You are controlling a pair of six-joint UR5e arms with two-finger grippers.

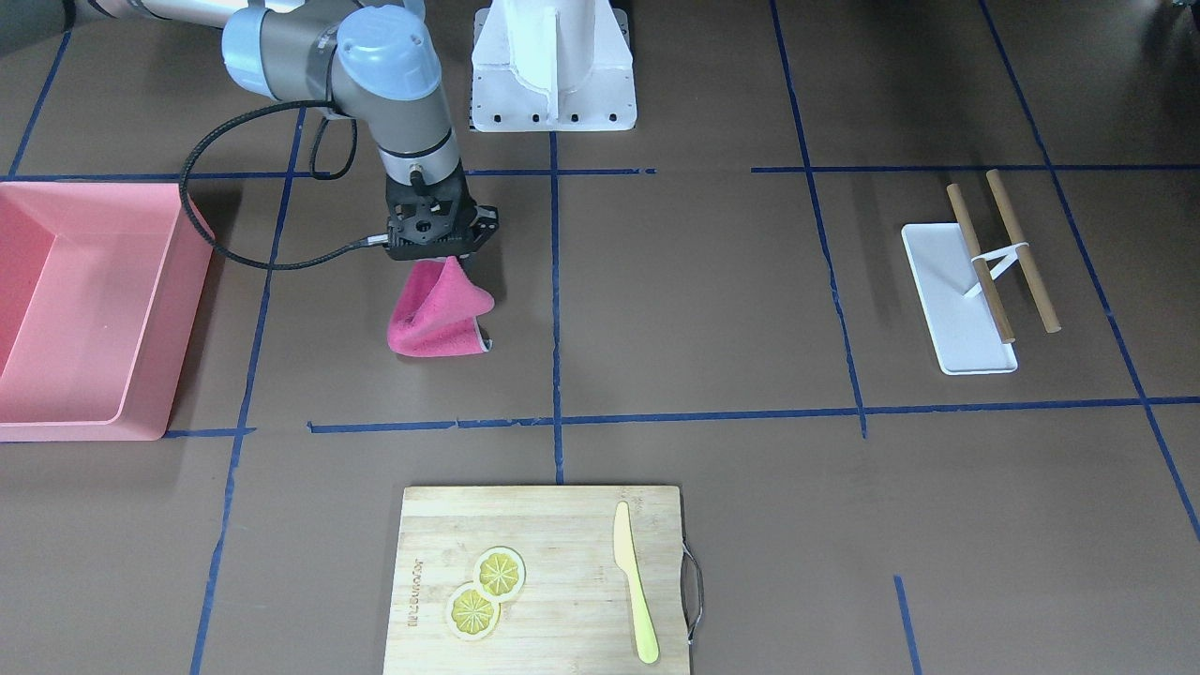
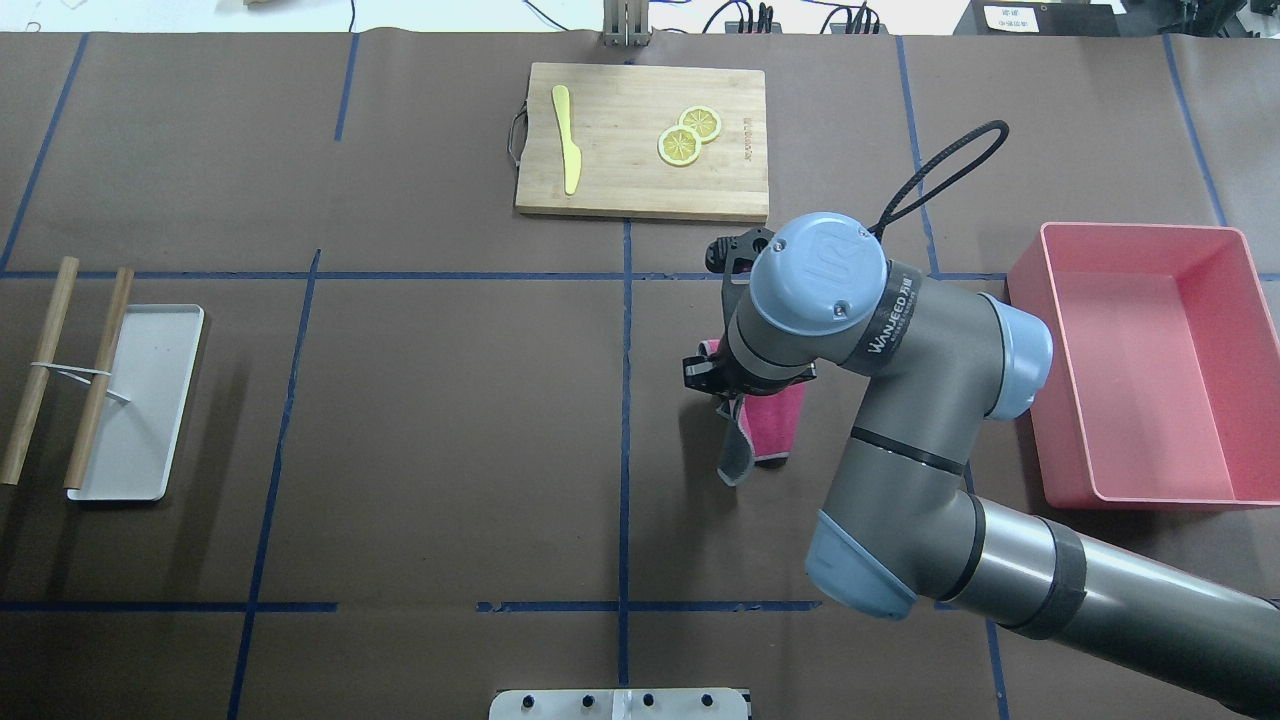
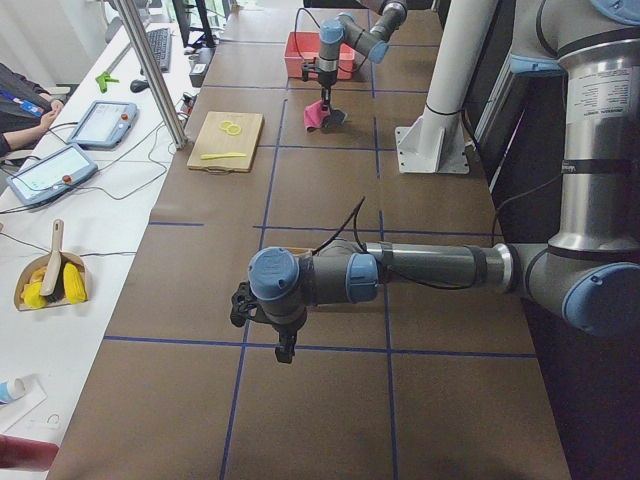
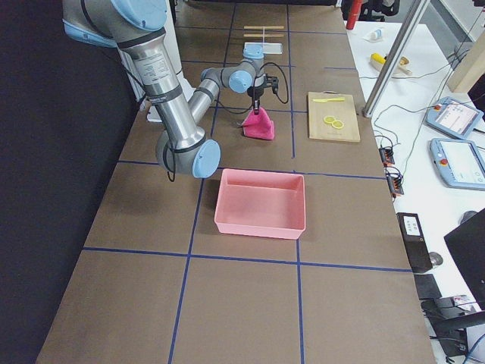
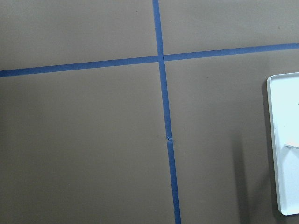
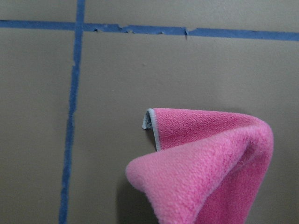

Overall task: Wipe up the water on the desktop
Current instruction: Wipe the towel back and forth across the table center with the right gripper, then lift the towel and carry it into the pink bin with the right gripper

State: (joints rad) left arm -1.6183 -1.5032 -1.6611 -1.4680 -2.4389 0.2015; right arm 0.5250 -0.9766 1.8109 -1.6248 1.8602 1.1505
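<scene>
The right end effector [image 1: 446,255] is gripping a pink cloth [image 1: 436,317] that is draping onto the brown bench [image 1: 703,309] near the pink bin [image 1: 178,309]. The left end effector [image 3: 285,348] is hanging over the bench, and I cannot tell whether it is wide or narrow.

**Desktop** [image 1: 712,309]: matte dark brown, crossed by thin blue tape lines in a grid.
**Cutting board** [image 1: 562,525]: light bamboo with straight grain and a dark handle loop. On it lie lemon slices [image 1: 499,571], yellow with pale rims and radial segments, and a plain yellow-green knife [image 1: 635,581].
**Cloth** [image 1: 436,314], beyond the board toward the robot: bright pink pile with pale grey-blue edging.
**Bin** [image 1: 84,319], beside the cloth and farther from the board: salmon pink throughout.
**Tray** [image 1: 942,281], well apart from the board on its other side: plain white. Above it are two tan sticks [image 1: 1023,251] held up by a white support.
**Right arm** [image 1: 403,112]: grey tubes, light-blue joint caps, black cable.
**Right gripper** [image 1: 448,255]: black.
</scene>
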